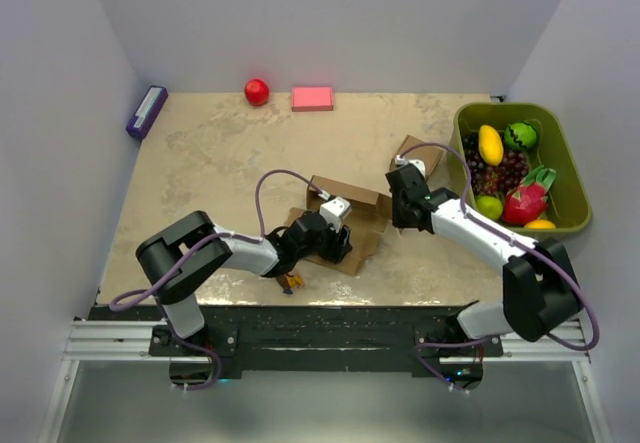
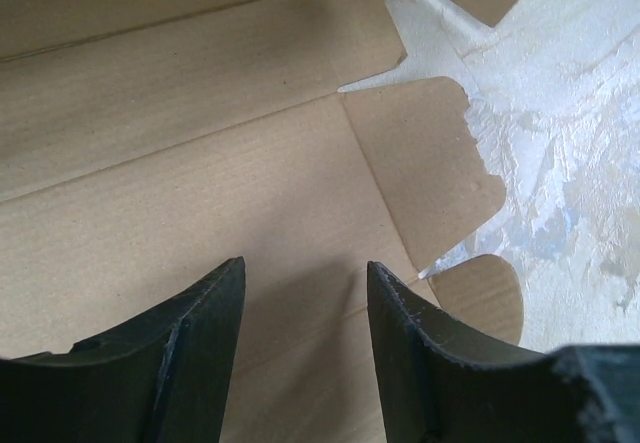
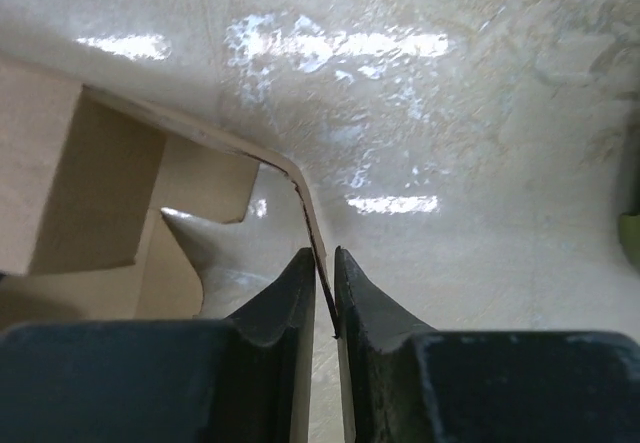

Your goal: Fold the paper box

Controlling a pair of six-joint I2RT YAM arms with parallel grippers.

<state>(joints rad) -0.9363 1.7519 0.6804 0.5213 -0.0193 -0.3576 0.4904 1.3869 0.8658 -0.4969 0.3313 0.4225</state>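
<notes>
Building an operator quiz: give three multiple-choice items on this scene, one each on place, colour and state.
1. The green bin stands: A) on the table's right side B) on its left side C) at its centre.
2. The block beside the red ball is: A) blue B) pink C) black.
3. The right gripper is: A) wide open B) shut on the paper box C) holding fruit.
1A: top view shows it at right. 2B: plainly pink. 3B: wrist view shows jaws pinching a flap edge.

Probably a lab: white walls (image 1: 330,23) enclose table (image 1: 220,153).
</notes>
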